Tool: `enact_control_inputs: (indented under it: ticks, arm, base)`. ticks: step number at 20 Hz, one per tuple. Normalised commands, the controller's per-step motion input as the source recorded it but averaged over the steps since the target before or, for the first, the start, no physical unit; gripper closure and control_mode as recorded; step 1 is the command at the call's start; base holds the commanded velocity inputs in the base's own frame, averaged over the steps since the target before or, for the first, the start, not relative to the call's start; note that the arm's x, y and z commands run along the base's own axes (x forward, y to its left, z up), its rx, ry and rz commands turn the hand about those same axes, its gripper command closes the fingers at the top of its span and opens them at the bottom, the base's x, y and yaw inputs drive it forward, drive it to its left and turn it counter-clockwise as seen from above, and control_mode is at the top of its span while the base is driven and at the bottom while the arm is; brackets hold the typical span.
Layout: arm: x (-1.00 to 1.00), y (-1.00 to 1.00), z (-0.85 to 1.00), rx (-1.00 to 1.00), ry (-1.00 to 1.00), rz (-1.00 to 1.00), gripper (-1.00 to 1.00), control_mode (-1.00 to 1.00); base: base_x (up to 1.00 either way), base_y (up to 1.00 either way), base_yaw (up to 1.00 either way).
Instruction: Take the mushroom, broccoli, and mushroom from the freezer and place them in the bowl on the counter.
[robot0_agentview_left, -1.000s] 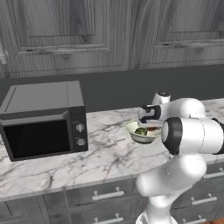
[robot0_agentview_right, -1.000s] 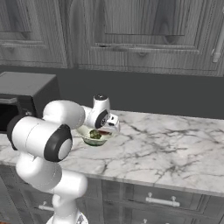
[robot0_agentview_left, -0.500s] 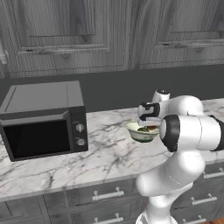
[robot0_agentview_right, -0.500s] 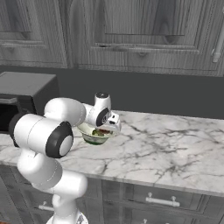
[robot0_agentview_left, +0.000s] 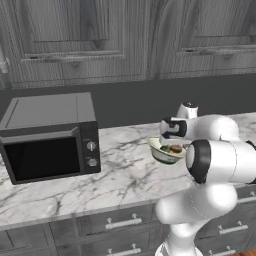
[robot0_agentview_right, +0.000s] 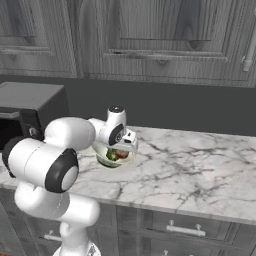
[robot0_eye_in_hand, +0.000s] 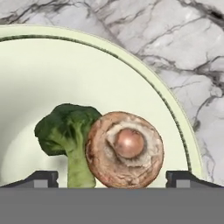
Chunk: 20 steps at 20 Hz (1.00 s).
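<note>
Dark finger tips stand far apart at the bottom corners of the hand view, so the claw is spread wide and grips nothing. Between the tips, lying loose in the bowl, are a brown mushroom and the broccoli; the two touch, the floret's stalk just behind the mushroom's edge. Whether either tip touches the mushroom cannot be told. Only one mushroom can be made out.

From the base views the claw hangs right over the bowl, which is tilted over the counter, white marble with grey veins. In the right base view the claw covers part of the bowl, and a speck of green and brown shows inside.

A black-fronted microwave stands on the counter well to the side of the bowl. Dark grey wood cabinets hang above, and drawers with silver handles run below. The marble around the bowl is bare.
</note>
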Motion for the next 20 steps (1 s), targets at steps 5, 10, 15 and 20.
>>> enact_control_inputs:
  ticks: [5,10,15,20]
  arm:
    - [-0.24,0.23,0.17,0.00,-0.05,0.00,-1.00,-1.00]
    - [0.00,0.60,0.03,-0.03,0.00,0.00,-1.00,-1.00]
    - [0.06,0.32,0.00,0.00,0.02,0.00,-1.00,-1.00]
    - [0.19,0.14,-0.03,0.00,0.01,0.05,-1.00,-1.00]
  base:
    - [0.00,0.00,0.00]
    - [0.00,0.00,0.00]
    - [0.00,0.00,0.00]
    - [0.00,0.00,0.00]
